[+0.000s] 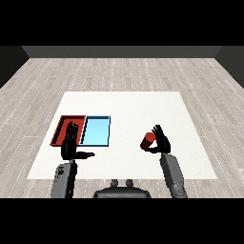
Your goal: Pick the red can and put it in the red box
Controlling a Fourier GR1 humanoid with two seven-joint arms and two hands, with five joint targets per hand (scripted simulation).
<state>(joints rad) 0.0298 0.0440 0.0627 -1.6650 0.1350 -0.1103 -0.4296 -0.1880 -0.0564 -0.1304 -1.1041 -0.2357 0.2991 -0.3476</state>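
The white tabletop [124, 107] takes up the middle of the head view, lying on a grey plank floor [124, 71]. Toward its left side two shallow trays sit side by side and touching: the red tray [61, 125] on the outside and the light blue tray [97, 131] just to its right, nearer the centre.

The left hand [71, 143] hovers in front of the red tray's near edge, partly covering it, palm down and fingers [71, 129] straight and relaxed, thumb stuck out to the side; it grasps nothing.

The right hand [162, 140] is on the other side of the tabletop, well apart from both trays. Its fingers [158, 129] and thumb are still open beside the red can [148, 140], which sits against the hand's left side. The can looks tilted, its long axis leaning up and toward the right rather than standing straight.

What matters for the coming move is that the can lies to the right of both trays and the red tray is the farther of the two. The right hand, which is only reaching for the can, would have to carry it leftward across the light blue tray to reach the red one. The left hand is far nearer the red tray but nowhere near the can.
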